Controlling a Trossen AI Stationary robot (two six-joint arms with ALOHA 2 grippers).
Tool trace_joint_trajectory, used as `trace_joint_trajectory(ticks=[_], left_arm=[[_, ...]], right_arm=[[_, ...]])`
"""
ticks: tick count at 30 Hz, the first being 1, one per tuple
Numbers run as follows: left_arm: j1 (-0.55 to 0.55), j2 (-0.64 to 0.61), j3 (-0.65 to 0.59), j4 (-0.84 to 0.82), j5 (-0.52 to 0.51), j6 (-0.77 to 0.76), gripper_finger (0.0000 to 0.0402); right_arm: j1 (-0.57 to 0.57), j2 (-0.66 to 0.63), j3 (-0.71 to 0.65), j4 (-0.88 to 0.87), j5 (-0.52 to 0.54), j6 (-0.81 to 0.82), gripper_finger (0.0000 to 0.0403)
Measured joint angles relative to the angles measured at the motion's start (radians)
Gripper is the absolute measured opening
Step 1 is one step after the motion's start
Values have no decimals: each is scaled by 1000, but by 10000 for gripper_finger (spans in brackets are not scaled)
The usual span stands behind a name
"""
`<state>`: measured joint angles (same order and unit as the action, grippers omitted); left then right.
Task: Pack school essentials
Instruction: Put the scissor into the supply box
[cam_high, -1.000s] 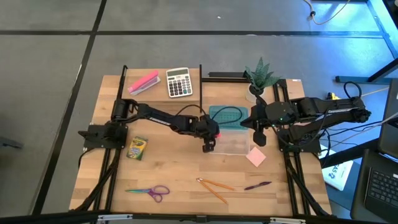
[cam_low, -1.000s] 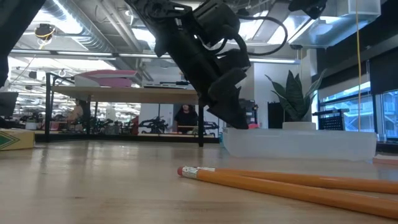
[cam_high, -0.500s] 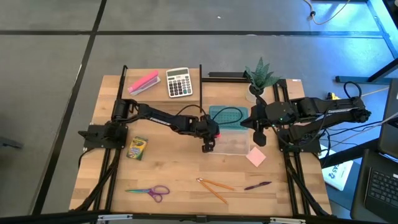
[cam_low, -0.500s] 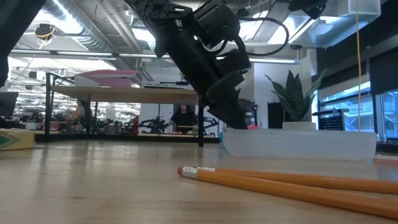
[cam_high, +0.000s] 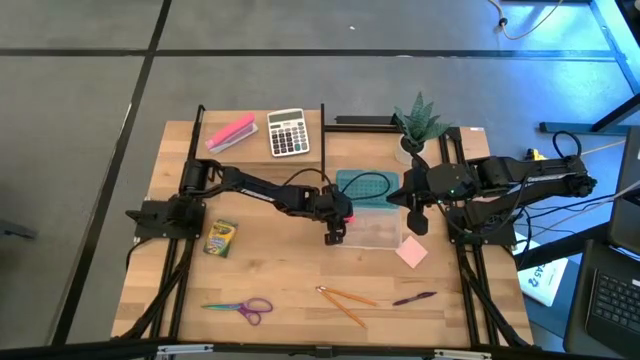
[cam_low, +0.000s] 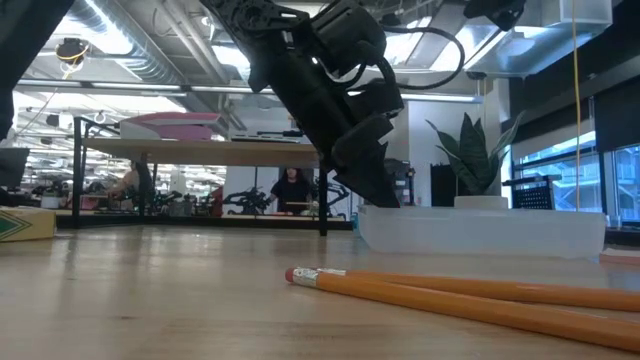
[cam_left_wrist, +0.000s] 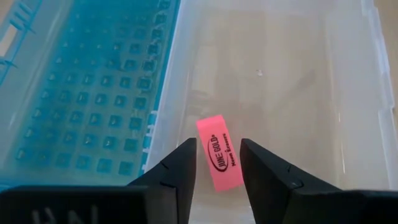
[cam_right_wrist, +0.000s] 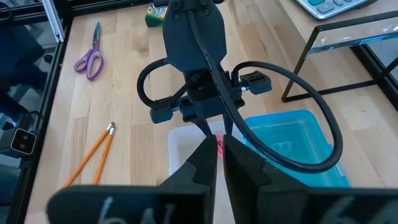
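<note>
**Eraser lying in the open box, release already made**

The tiny pink-red eraser (cam_left_wrist: 219, 160) is lying free below the parted fingers of the left gripper (cam_left_wrist: 217, 147), its printed face turned up. It is lying loose inside the clear box (cam_left_wrist: 348, 93), close to the side that adjoins the blue lid (cam_left_wrist: 81, 93). It is being touched by the box floor. In the low view the gripper is being kept just above the box wall, not resting on it.

Over the last second the eraser has been let go by the left fingers. The left arm is being kept in the same pose over the box, and the only other shift is being made by a person far off in the room behind. This is being read as a release at the drop point, so the eraser is now packed.

The right gripper (cam_high: 416, 220) is being kept waiting just beside the far side of the box, its fingers pressed nearly together on nothing.

Everything else is being left out on the table (cam_high: 280, 270): the pink notepad (cam_high: 412, 253) just beside the box, the crayon box (cam_high: 220, 238) near the left arm's base, and along the front edge the scissors (cam_high: 240, 308), two pencils (cam_high: 345, 300) and pen (cam_high: 414, 298). Most of the packing is thus being judged undone.
</note>
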<state>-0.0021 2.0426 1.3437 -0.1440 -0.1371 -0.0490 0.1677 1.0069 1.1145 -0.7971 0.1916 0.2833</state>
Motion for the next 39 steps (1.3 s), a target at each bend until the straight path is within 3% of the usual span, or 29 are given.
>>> trace_joint_trajectory(ticks=[5,10,19,26,35,39], left_arm=[[0,-14,0,-5,0,-10,115],[0,-87,0,-96,0,-112,115],[-6,-260,1,-418,1,-335,115],[-35,-394,1,-687,0,-551,115],[-158,-497,0,-974,4,-792,115],[-219,-519,0,-1021,99,-814,114]], right_arm=[[0,0,0,0,-1,0,30],[0,0,0,0,-2,0,30],[0,0,0,15,-9,-6,30],[0,-1,0,24,-98,-53,30],[0,2,0,23,-133,-79,30],[0,2,0,23,-133,-86,30]])
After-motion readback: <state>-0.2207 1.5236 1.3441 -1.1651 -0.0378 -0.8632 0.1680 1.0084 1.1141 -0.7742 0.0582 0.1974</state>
